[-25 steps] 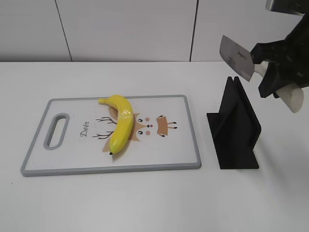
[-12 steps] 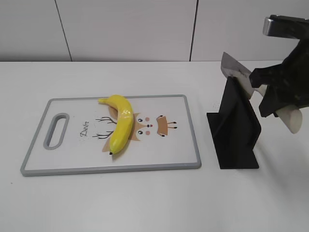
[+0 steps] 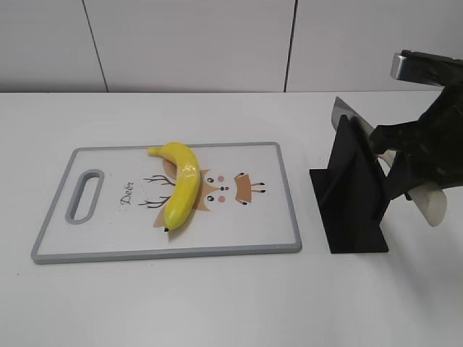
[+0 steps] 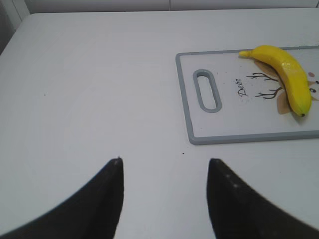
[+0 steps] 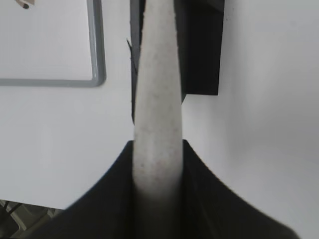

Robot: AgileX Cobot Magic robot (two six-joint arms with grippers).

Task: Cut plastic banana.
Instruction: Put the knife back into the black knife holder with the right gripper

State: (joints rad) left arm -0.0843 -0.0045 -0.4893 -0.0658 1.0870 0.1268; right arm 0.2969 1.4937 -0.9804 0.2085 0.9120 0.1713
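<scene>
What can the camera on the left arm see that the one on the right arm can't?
Only the left wrist view shows the banana, the board's handle slot and the open, empty left fingers. Only the right wrist view shows the right fingers clamped on the knife handle, above the black knife stand. Both show the cutting board and white table.

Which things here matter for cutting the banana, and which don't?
In the job:
plastic banana
cutting board
knife, held by right gripper
black knife stand

Not in use:
left gripper, open over the bare table
</scene>
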